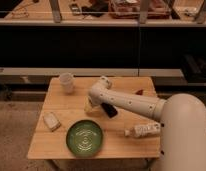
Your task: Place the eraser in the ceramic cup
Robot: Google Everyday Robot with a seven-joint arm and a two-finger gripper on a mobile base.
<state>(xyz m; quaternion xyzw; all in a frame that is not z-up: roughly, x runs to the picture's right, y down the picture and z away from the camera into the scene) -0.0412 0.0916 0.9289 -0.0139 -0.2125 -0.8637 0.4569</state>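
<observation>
The off-white ceramic cup [66, 82] stands upright near the back left corner of the wooden table [61, 145]. My white arm reaches in from the right, and my gripper [90, 105] hangs low over the middle of the table, right of and in front of the cup. A small black block, the eraser [109, 110], shows just right of the gripper, under the arm. I cannot tell whether the gripper touches it.
A green plate [84, 137] lies at the front middle. A pale beige block [51, 121] lies at the left. A clear plastic bottle [144, 130] lies on its side at the front right. A small dark red thing [140, 92] is at the back right. Dark shelving stands behind the table.
</observation>
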